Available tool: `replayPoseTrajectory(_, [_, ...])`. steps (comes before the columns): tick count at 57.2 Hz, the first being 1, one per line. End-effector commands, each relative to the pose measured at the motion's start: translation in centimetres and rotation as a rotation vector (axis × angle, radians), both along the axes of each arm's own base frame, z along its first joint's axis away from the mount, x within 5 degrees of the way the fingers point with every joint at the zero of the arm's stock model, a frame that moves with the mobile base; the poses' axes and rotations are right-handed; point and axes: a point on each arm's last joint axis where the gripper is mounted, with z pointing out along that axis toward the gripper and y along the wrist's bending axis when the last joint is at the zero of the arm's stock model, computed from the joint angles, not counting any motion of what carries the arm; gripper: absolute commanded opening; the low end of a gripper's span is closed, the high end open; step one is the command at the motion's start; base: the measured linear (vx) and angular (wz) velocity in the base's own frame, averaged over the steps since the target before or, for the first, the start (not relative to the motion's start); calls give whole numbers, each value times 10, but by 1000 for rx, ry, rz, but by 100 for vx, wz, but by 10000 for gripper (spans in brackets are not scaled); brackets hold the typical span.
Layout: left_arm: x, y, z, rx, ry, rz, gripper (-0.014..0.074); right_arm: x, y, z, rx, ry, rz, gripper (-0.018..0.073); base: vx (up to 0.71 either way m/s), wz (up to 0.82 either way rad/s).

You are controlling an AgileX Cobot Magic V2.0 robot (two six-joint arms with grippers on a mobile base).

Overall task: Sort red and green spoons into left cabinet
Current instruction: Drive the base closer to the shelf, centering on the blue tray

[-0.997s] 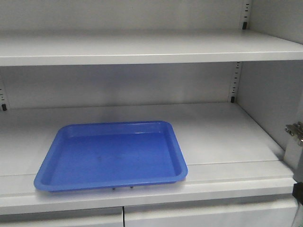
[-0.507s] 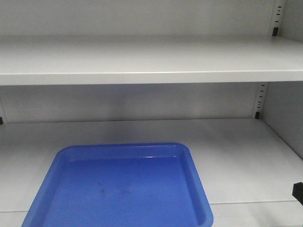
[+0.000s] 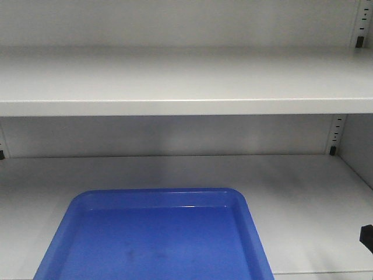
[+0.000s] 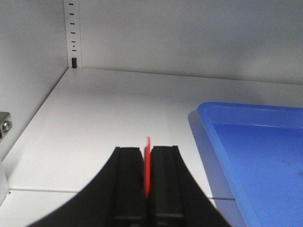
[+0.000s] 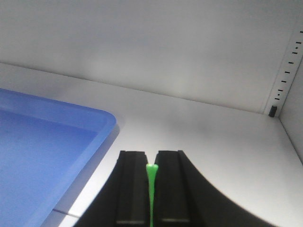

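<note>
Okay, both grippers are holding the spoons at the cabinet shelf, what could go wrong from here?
The left gripper pinches the red spoon and the right gripper the green spoon by a thin edge, so either might twist or slip. Both hang over bare cabinet shelf beside the blue tray. Moving inward low could clip its raised rim, and releasing here would likely miss it.

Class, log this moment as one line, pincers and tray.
left pincer: shut on red spoon | right pincer: shut on green spoon | blue tray: on cabinet shelf, looks empty
</note>
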Motion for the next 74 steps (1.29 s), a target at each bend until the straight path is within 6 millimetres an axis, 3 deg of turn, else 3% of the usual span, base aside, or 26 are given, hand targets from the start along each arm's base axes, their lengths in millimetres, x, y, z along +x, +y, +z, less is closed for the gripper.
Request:
replayPoseTrajectory(1, [1,-1,16,-13,-105,-4,2,0,0,18,18,-110,-1,-5,1,0])
replayPoseTrajectory(61, [1,-1,16,-16,-109,-4,2,0,0,18,18,-111,-1,-5,0,0])
replayPoseTrajectory(74, [1,-3,29,-210,-232,-24,2,5,1,21,30,-160,0,-5,0,0])
